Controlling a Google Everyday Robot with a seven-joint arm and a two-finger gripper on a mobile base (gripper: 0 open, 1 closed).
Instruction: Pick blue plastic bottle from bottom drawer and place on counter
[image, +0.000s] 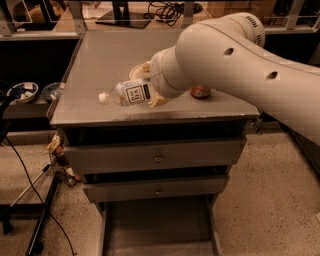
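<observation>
The gripper (150, 89) squeezes the bottle (131, 93) by its bottom end and holds it sideways over the counter (100, 60), near the front edge. The bottle looks light, smooth and a bit squishy, so it may slip. The middle is the best place to hold it.

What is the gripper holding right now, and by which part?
The gripper holds the blue plastic bottle by its bottom end, lying sideways just above the counter. The white cap end sticks out free.
</observation>
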